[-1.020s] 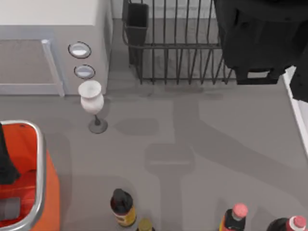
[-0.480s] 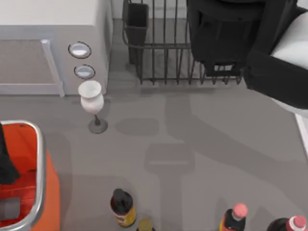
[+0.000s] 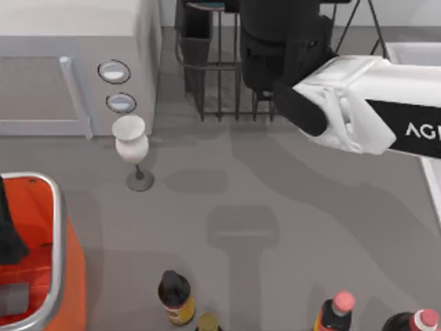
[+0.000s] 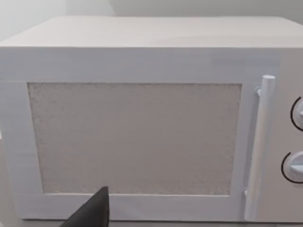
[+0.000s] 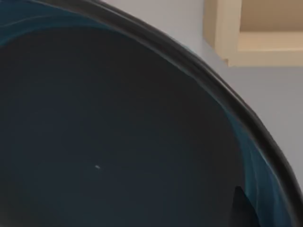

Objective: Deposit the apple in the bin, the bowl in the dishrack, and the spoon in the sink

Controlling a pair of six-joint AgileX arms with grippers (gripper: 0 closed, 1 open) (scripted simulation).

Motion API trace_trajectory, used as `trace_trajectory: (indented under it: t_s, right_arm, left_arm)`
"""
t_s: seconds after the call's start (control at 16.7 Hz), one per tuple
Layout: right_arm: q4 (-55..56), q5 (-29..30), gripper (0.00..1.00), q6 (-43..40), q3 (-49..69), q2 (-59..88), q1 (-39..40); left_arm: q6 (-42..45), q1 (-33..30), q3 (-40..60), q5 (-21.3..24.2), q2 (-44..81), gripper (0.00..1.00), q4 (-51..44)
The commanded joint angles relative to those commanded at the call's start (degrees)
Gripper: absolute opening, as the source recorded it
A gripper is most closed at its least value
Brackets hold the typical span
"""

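The right gripper [image 3: 279, 41] hangs over the dishrack [image 3: 227, 83], and its wrist camera looks straight into the blue bowl [image 5: 118, 132], whose dark inside sits right against the jaws. It seems to be grasping the bowl, though the closure itself is hidden. The rack's bars lie directly beneath the jaws; the left arm is parked over the orange bin [image 3: 58, 227].

dishrack [image 3: 213, 76] half hidden under right arm, bin [image 3: 48, 227] cut off by edge

My arms: white shell, black ends.
My right arm [image 3: 365, 114] wears glossy white casing with a black stripe bearing white letters "AG", ending in a bulky matte-black wrist.
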Motion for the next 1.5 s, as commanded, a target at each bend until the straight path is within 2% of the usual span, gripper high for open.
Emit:
trace_trajectory:
  t_s: [0.24,0.54,1.32,1.5]
  right_arm:
    - [8.5,-5.2,0.0,-0.2,-1.9,6.8,-5.3]
    - [9.2,-5.7,0.0,-0.2,-2.1,7.4,-5.8]
    - [9.2,-5.7,0.98,-0.2,-2.1,7.4,-5.8]
    - [9.2,-5.7,1.0,-0.2,-2.1,7.4,-5.8]
  left_arm:
    - [0.0,0.0,0.0,0.0,0.0,1.0,0.0]
    - [0.0,0.0,0.0,0.0,0.0,1.0,0.0]
    - [0.0,0.0,0.0,0.0,0.0,1.0,0.0]
    - [0.0,0.0,0.0,0.0,0.0,1.0,0.0]
